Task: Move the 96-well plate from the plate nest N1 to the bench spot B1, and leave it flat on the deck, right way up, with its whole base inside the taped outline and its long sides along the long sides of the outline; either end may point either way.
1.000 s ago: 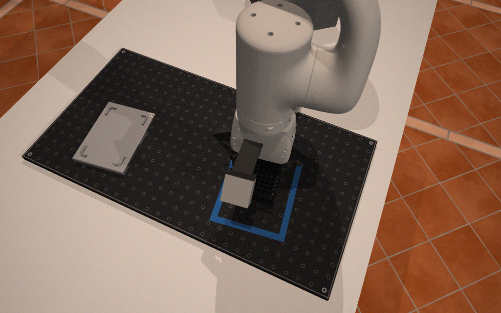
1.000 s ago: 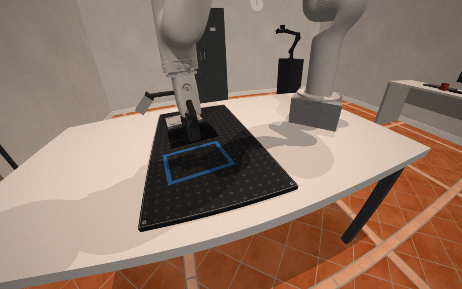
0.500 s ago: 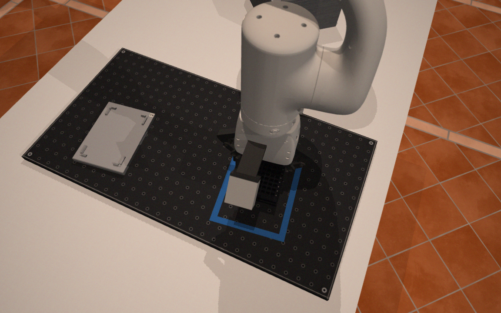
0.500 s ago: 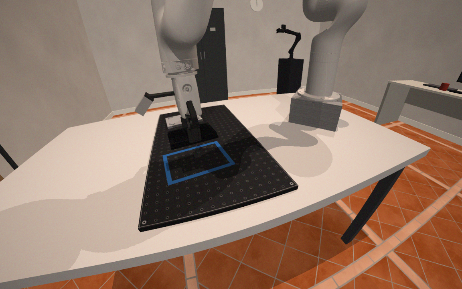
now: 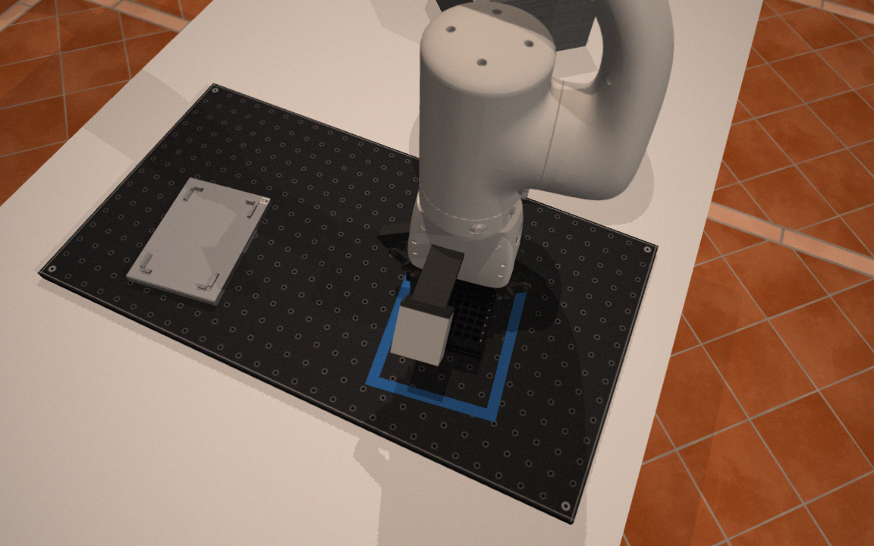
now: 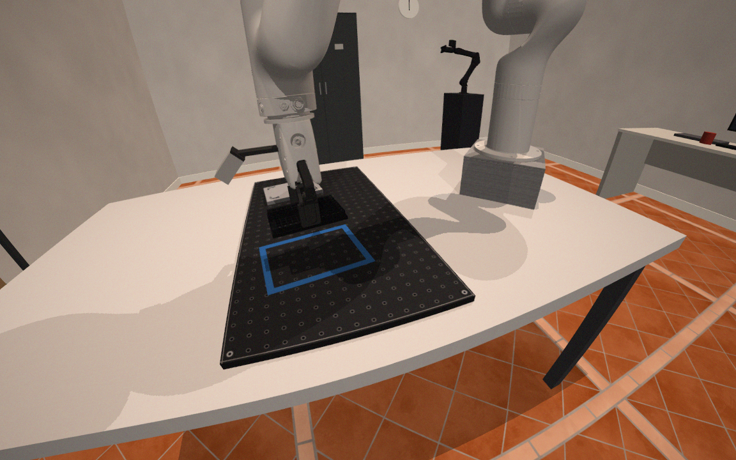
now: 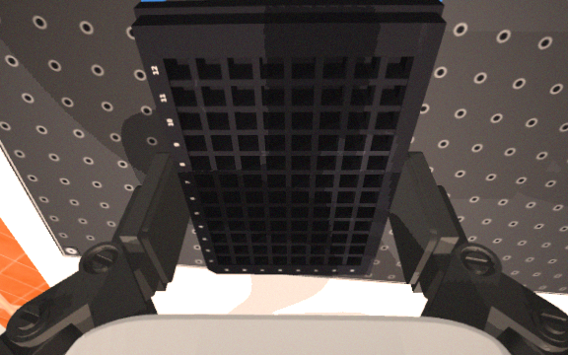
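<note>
below my plate (image 7: 289,148): bare deck inside outline (image 6: 270,280), nothing standing there | nest (image 5: 199,237): well apart, 1 low obstacle | arm base (image 6: 502,177): off the deck (image 5: 304,325)

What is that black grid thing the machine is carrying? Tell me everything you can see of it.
It is the 96-well plate: a flat black rectangle, plastic by its look, with a grid of square wells and small white numbers along one edge. It faces up and hangs level above the blue taped outline, not touching the deck. The gripper is shut on it, one dark finger pressed against each long side.
</note>
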